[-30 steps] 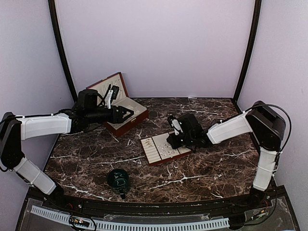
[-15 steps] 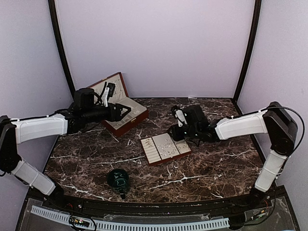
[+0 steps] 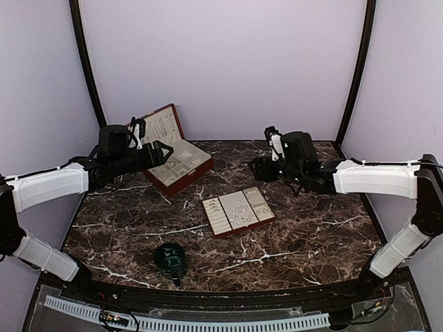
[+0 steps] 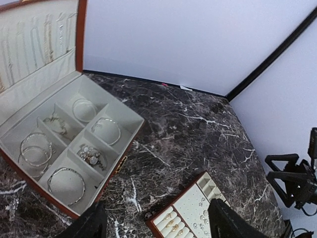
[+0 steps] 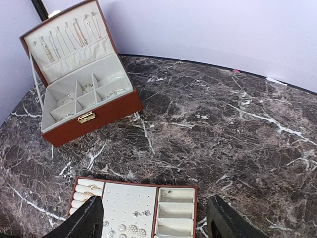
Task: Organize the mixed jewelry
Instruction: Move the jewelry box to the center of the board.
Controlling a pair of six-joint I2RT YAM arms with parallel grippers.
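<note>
The mixed jewelry lies in two places. Tiny silvery earrings and rings sit on the cream padding of a small red-brown tray at the table's middle. Bangles and thin chains lie in an open red-brown jewelry box at the back left. My left gripper hovers open over the box's left side, nothing between its fingers. My right gripper hangs open behind the tray, above the table, empty. In the right wrist view the tray rim lies just ahead of its fingers.
A dark green cup stands near the front edge, left of centre. The box's lid stands upright against the back wall. Dark marble tabletop stretches right of the tray. The right gripper shows at the left wrist view's edge.
My right gripper has lifted off the tray, moved back and to the right, and opened. My left gripper has drawn back to the left over the box and opened a little wider.
</note>
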